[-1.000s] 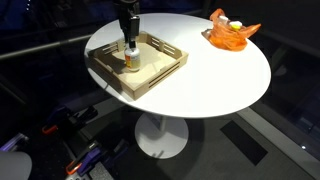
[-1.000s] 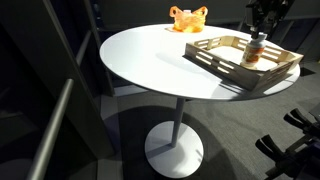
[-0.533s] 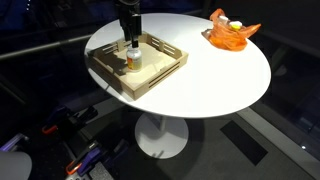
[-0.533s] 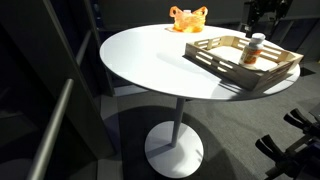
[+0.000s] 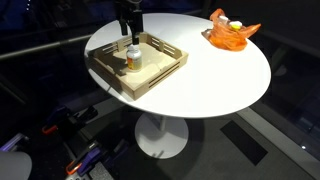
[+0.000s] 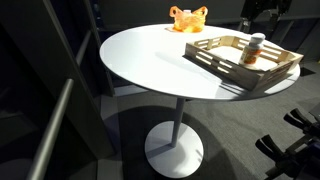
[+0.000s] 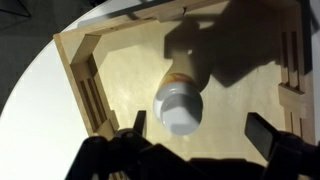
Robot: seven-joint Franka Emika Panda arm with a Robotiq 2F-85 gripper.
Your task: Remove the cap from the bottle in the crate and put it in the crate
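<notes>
A small bottle (image 5: 131, 58) with a white body, an orange label and a white cap (image 7: 180, 107) stands upright inside the wooden crate (image 5: 135, 90); it also shows in an exterior view, bottle (image 6: 255, 51) in crate (image 6: 225, 62). The cap sits on the bottle. My gripper (image 7: 203, 128) hangs open above it, the dark fingers (image 7: 268, 133) spread wide and touching nothing. From the wrist the cap lies a little left of the middle of the gap. In both exterior views the gripper (image 5: 128, 31) (image 6: 262, 12) is clear of the bottle top.
The crate sits near one edge of a round white table (image 5: 220, 80). An orange crumpled object (image 5: 230, 32) (image 6: 188, 18) lies at the opposite rim. The crate's slatted walls (image 7: 85, 85) enclose the bottle. Dark floor surrounds the table.
The gripper was shut around the bottle's cap a second ago; it has opened wide and risen off it. Bottle and cap stay in place.
</notes>
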